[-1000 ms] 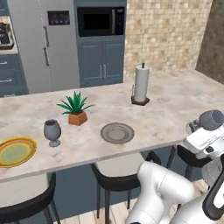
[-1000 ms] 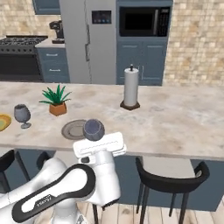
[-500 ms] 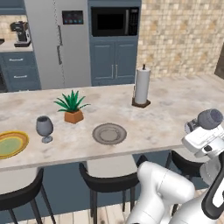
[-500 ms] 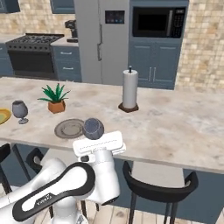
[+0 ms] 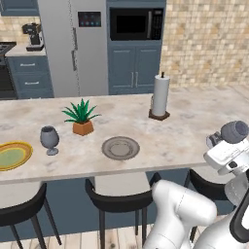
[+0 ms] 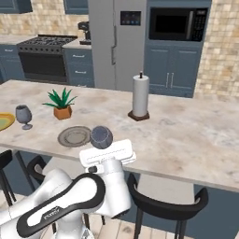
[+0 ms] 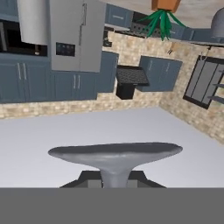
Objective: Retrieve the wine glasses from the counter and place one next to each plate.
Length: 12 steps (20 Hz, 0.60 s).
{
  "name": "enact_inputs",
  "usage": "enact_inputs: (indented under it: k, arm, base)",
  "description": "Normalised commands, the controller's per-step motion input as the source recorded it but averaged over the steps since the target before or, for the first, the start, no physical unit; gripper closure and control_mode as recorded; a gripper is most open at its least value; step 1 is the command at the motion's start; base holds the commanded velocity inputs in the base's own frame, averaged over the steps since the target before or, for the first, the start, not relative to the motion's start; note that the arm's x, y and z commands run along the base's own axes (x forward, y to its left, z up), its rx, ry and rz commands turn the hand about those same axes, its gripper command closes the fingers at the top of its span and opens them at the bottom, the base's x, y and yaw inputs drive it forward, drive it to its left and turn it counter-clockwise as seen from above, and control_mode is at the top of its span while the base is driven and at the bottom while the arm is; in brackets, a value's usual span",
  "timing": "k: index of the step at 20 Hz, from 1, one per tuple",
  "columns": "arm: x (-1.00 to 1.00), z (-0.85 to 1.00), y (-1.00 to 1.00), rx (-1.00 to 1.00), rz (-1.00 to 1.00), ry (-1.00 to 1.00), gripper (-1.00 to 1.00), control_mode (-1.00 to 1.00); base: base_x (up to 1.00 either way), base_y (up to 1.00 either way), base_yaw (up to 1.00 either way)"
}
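Claw [image 6: 105, 150] closed on the stem of a wine glass [image 6: 101, 137], the bowl standing above the white hand in the right base view. Same held glass seen in the left base view [image 5: 234, 132], at the right edge, over the near rim of the long marbled island surface [image 5: 185, 141]. Hand view looks along the stem: the glass's round foot [image 7: 114, 154] spreads across the lower middle, kitchen behind it appearing upside down. Fingertips themselves show below the foot, on either side of the stem.

Second wine glass [image 5: 49, 139] stands upright on the island surface, left part, between the yellow-rimmed plate [image 5: 12, 155] and the grey plate [image 5: 120, 148], nearer the yellow-rimmed one; not touching either. Grey plate lies flat toward the near edge, roughly mid-surface. Potted plant [image 5: 81, 117] sits just behind and between the standing glass and the grey plate. Paper towel roll [image 5: 160, 96] upright on its dark base, farther back and to the right.

Dark stools [image 5: 121, 200] stand tucked under the near edge. Fridge [image 5: 73, 46] and microwave [image 5: 135, 23] against the back wall.
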Motion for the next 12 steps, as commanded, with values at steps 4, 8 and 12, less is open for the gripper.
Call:
enact_inputs:
  k: [4, 8, 12]
  arm:
    - [0.00, 0.00, 0.00, 0.00, 0.00, 0.00, 1.00, 1.00]
    - [0.19, 0.00, 0.00, 0.00, 0.00, 0.09, 1.00, -1.00]
    - [0.33, 0.00, 0.00, 0.00, 0.00, 0.09, 1.00, -1.00]
  base:
    - [0.16, 0.13, 0.02]
    - [0.17, 0.04, 0.00]
    - [0.00, 0.00, 0.00]
